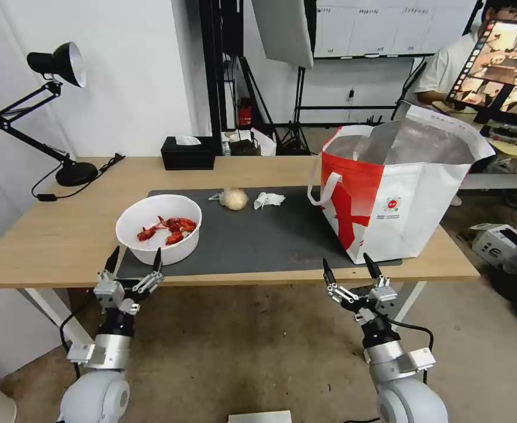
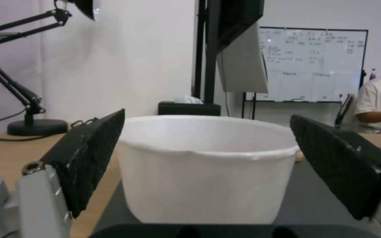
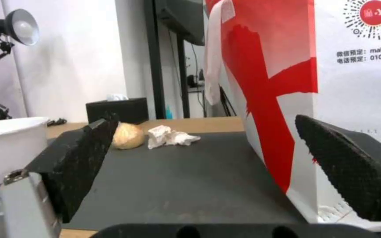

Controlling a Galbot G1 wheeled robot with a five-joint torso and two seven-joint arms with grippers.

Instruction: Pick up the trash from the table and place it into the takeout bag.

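Observation:
A white round bowl of red crayfish shells sits on the left part of the dark grey mat. To the right of it lie a beige wrapped ball and a crumpled white napkin. The white-and-red takeout bag stands open at the right end of the table. My left gripper hangs open just before the table's front edge, facing the bowl. My right gripper is open near the front edge, level with the bag's left corner.
A black tissue box stands at the back of the table, with a black desk lamp at the back left. A person sits at a monitor beyond the bag. Bare floor lies under my arms.

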